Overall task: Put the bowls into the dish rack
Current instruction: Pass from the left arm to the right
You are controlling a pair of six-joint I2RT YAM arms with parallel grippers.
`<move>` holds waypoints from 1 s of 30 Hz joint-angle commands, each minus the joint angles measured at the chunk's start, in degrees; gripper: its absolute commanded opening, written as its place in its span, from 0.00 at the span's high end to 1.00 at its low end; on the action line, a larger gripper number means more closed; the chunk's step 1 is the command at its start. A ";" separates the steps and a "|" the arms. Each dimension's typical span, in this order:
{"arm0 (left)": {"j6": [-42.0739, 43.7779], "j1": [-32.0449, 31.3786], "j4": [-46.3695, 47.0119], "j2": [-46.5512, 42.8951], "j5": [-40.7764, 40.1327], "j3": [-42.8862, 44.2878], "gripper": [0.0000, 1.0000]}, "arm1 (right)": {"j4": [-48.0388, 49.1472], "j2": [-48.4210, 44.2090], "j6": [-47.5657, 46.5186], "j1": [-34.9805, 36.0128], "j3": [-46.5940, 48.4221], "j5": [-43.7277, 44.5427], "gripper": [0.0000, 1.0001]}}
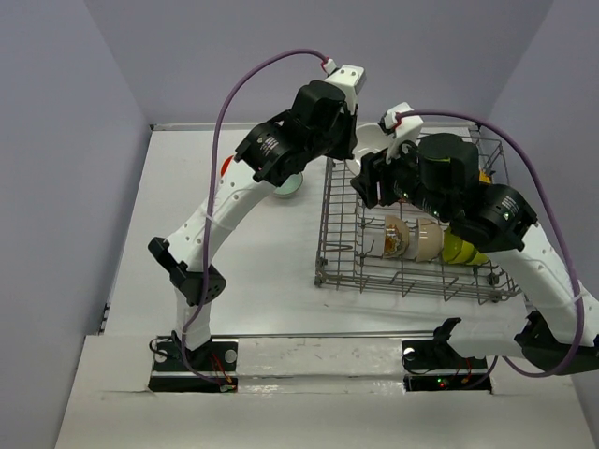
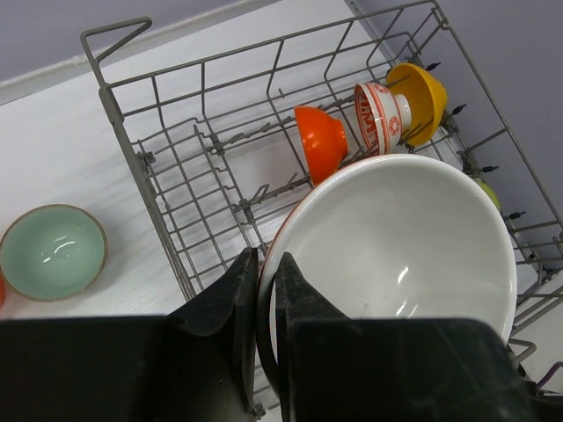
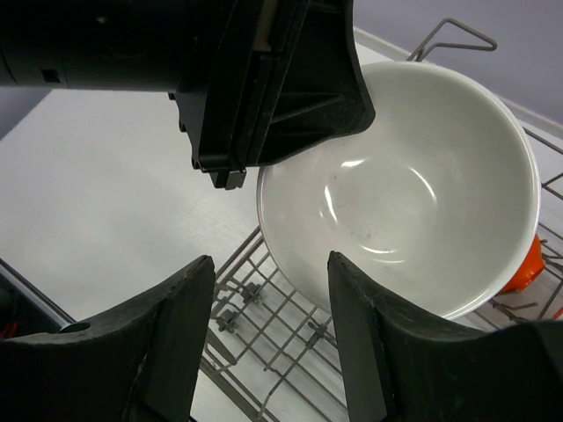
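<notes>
My left gripper [image 2: 266,259] is shut on the rim of a white bowl [image 2: 396,246] and holds it over the far-left part of the dish rack [image 2: 167,202]. The bowl has a red-orange outside edge. In the right wrist view the same white bowl [image 3: 405,185] hangs above the rack wires [image 3: 264,352], with my open, empty right gripper [image 3: 271,264] just below and beside it. A red-orange bowl [image 2: 321,141], a white bowl with red pattern [image 2: 376,114] and an orange-yellow bowl [image 2: 422,97] stand on edge in the rack.
A pale teal bowl [image 2: 53,251] sits on the table left of the rack, also in the top view [image 1: 288,184]. A red-orange bowl [image 1: 225,166] shows partly behind the left arm. In the top view, more bowls, one lime green [image 1: 459,248], stand in the rack [image 1: 412,271].
</notes>
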 commanded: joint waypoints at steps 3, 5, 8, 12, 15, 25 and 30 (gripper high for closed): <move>0.15 0.51 2.38 -2.54 2.89 -0.29 1.00 | 4.08 0.40 -4.09 0.00 -2.64 4.64 0.41; 0.24 0.51 2.38 -2.54 3.42 -0.03 1.00 | 4.17 1.02 -4.18 0.00 -2.99 6.58 0.42; 0.33 0.51 2.03 -2.71 3.86 -0.03 1.00 | 4.34 2.24 -6.99 1.14 -3.70 10.44 0.43; 0.59 0.51 1.94 -3.15 4.48 -0.55 1.00 | 4.61 3.74 -7.96 2.72 -3.70 14.49 0.43; 0.86 0.51 2.12 -3.50 4.65 -0.99 1.00 | 4.70 4.97 -8.93 4.12 -3.61 17.21 0.44; 1.56 0.51 1.68 -3.94 4.65 -1.26 1.00 | 5.49 6.73 -10.33 5.98 -4.93 23.54 0.52; 1.73 0.51 1.94 -4.91 4.74 -1.78 1.00 | 6.10 6.64 -10.77 6.50 -5.19 25.30 0.81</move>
